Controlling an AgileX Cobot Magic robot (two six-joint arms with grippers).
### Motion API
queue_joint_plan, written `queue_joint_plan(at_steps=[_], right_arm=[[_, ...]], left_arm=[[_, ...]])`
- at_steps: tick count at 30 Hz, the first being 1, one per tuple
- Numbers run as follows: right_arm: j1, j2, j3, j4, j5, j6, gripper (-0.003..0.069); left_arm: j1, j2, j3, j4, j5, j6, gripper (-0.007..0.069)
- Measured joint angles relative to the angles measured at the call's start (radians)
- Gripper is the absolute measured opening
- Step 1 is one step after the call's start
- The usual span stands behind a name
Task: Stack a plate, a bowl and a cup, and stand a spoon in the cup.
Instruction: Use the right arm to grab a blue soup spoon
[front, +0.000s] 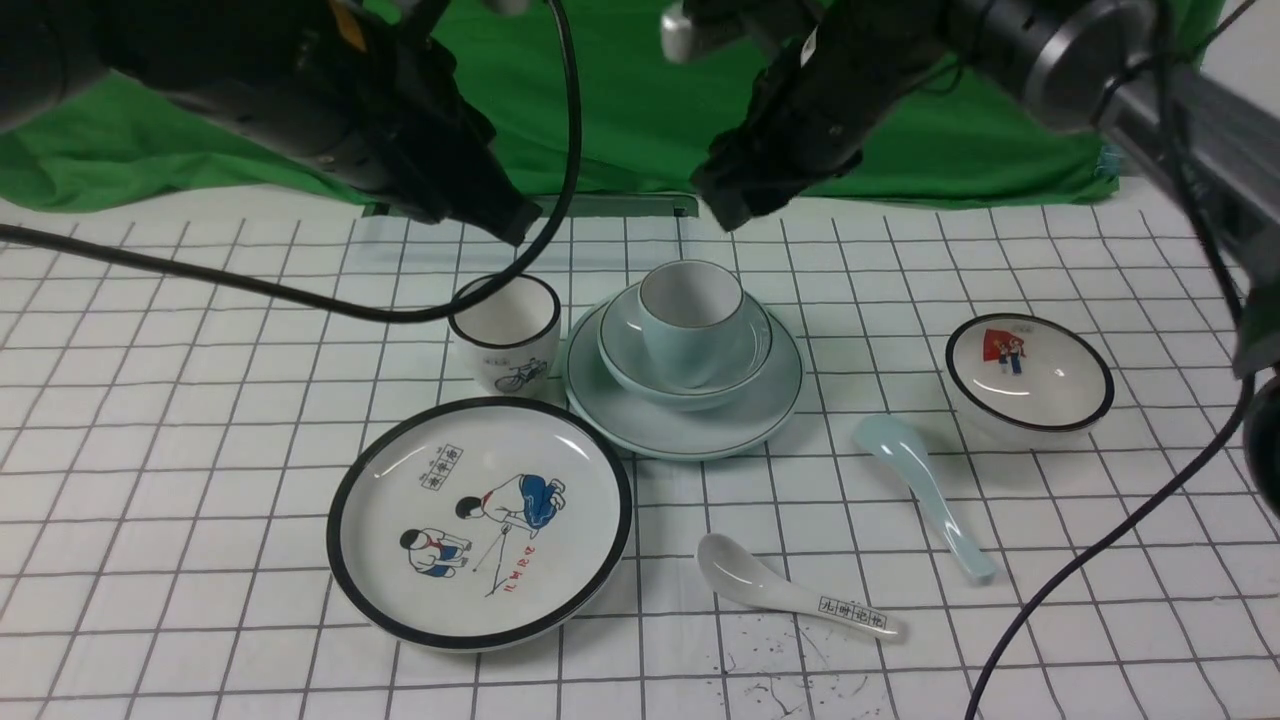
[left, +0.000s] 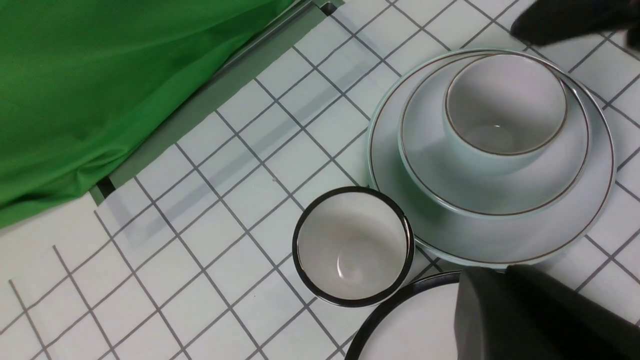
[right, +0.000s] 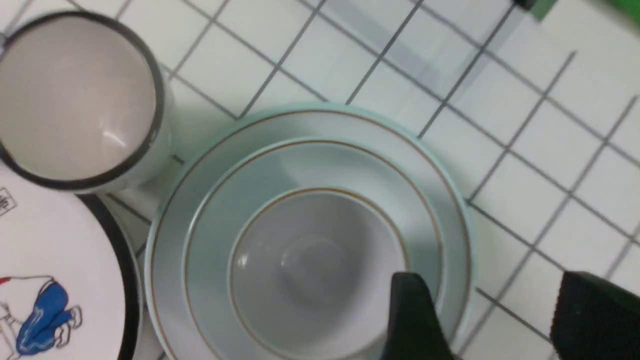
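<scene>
Front view: spoon (front: 925, 490) lies toward the desk's (front: 250, 450) near right corner. Our right jaws gape, empty; left jaws are closed, empty. We judge that a snagged rim could topple the cup (front: 690, 320).

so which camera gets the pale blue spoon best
The front view: it shows the pale blue spoon whole, bowl to handle tip, with nothing in front. Neither the left nor the right wrist view shows any of it.

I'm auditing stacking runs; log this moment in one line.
plate, bowl, cup: stacked | spoon: on table | right gripper: open, empty, above stack | next: likely spoon
</scene>
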Motion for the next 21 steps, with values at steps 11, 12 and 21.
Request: queue_joint_plan(at_steps=[11, 12, 21], right_arm=[[-0.067, -0.278, 0.311, -0.050, 0.101, -0.040, 0.0414], [-0.067, -0.305, 0.381, -0.050, 0.102, -0.043, 0.0418], [-0.067, -0.455, 0.911, -0.104, -0.088, -0.004, 0.0496]], left_arm=[[0.000, 0.000, 0.000, 0.002, 0.001, 0.000, -0.0009], [0.000, 0.000, 0.000, 0.002, 0.001, 0.000, -0.0009], [0.000, 0.000, 0.000, -0.005, 0.011, 0.000, -0.0009]])
